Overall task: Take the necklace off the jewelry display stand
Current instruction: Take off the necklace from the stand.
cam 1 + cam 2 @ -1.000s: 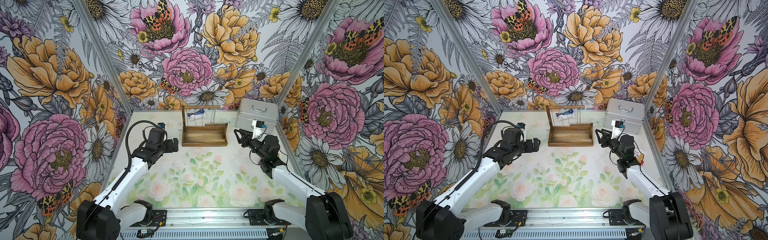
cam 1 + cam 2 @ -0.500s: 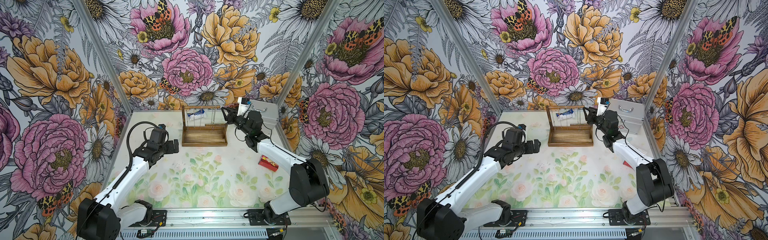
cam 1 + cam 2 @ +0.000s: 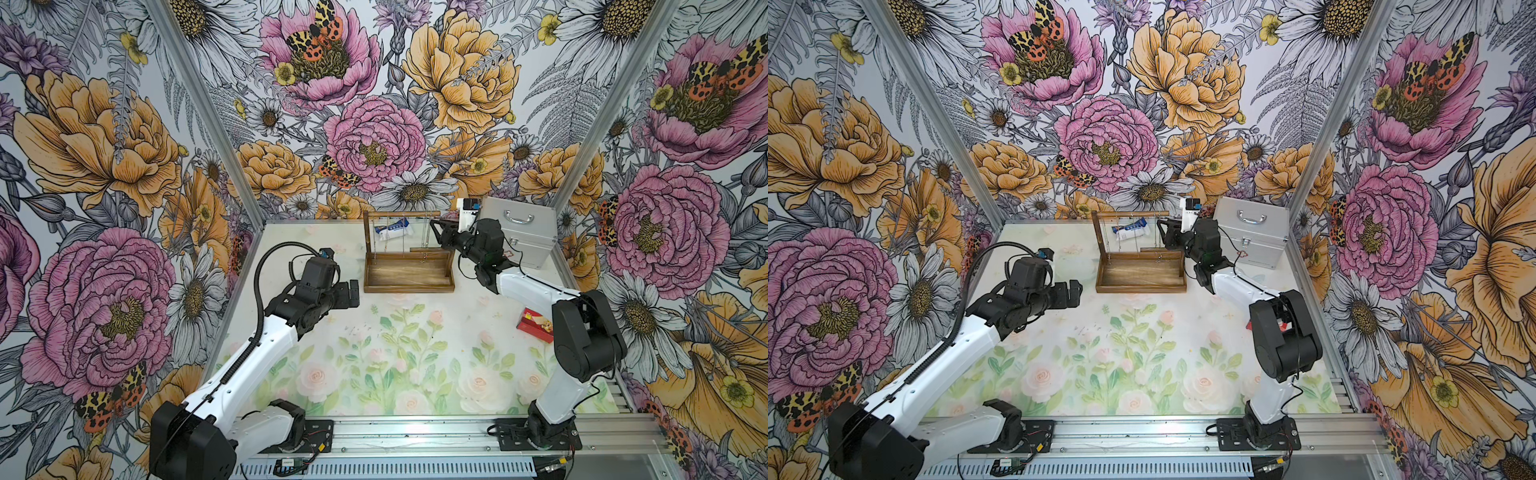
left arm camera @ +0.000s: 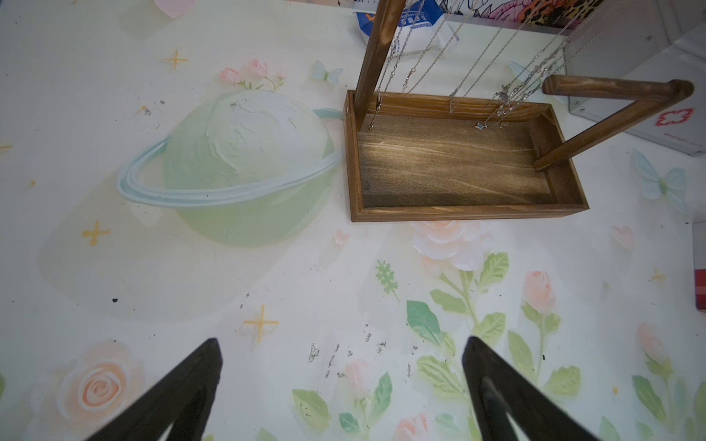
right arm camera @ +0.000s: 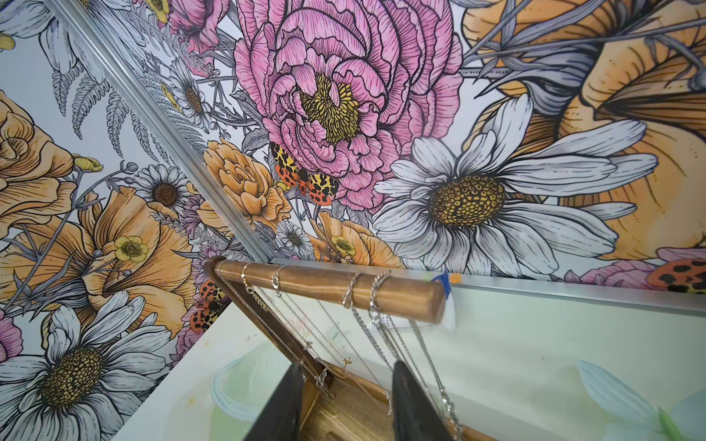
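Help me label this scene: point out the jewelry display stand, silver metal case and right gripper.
jewelry display stand (image 3: 409,288): a top view, tray's front wall.
silver metal case (image 3: 536,249): a top view, front face.
right gripper (image 5: 347,364): right wrist view, midway between fingertips.

Camera setup, from where I'm standing: both top views hang high on the rail (image 3: 415,432) side, aimed down and toward the back wall (image 3: 374,137). They're side by side, so both top views catch basically the same stuff, the whole table (image 3: 457,324) with the stand (image 3: 409,286) and case (image 3: 519,237) at the far end, just nudged sideways. Left wrist cam sits low over the table, looking past the left pincer (image 4: 340,343) at the stand's tray, fairly near. Right wrist cam is right up at the stand, looking past the right pincer (image 5: 347,366), tilted up at the rod (image 5: 328,285) and back wall. The stand's in all four.
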You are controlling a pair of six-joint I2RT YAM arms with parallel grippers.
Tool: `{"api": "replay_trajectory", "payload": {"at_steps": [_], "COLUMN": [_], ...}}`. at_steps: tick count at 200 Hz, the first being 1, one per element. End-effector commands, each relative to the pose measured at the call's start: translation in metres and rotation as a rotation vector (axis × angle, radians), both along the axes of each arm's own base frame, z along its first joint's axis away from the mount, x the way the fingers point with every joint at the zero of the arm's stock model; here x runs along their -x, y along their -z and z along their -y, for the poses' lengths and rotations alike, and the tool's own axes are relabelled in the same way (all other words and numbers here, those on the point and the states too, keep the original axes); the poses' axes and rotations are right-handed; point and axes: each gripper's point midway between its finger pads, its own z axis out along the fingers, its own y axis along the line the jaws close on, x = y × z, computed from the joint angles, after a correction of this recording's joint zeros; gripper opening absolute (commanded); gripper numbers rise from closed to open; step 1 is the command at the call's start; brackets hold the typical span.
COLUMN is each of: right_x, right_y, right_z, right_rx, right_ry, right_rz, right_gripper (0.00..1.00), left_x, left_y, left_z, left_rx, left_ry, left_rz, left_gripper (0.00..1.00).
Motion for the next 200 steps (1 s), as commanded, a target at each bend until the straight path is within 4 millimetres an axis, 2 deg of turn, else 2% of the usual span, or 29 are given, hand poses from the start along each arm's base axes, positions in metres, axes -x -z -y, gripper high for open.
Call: {"api": "replay_trajectory", "payload": {"at_steps": [1, 107, 200], "right_x": [-0.008, -0.023, -0.032], "right_y": [-0.006, 0.012, 0.017], "right_z": [-0.007, -0.007, -0.008], "right_rx": [0.010, 0.056, 0.067], "right_ry": [-0.007, 0.039, 0.052], "right_rz": [0.025, -0.010, -0.031], "right_gripper": [0.38, 0.31, 0.27], "left_x": [-0.002, -0.001, -0.002], "left_y": [-0.017, -0.015, -0.013], "left_z": [-0.003, -0.001, 0.000], "left_rx": [0.008, 0.010, 0.008], "left_ry": [-0.011, 0.000, 0.001], "left_rz": [0.044, 0.037, 0.028], "left_gripper": [0.99, 0.99, 0.99]}}
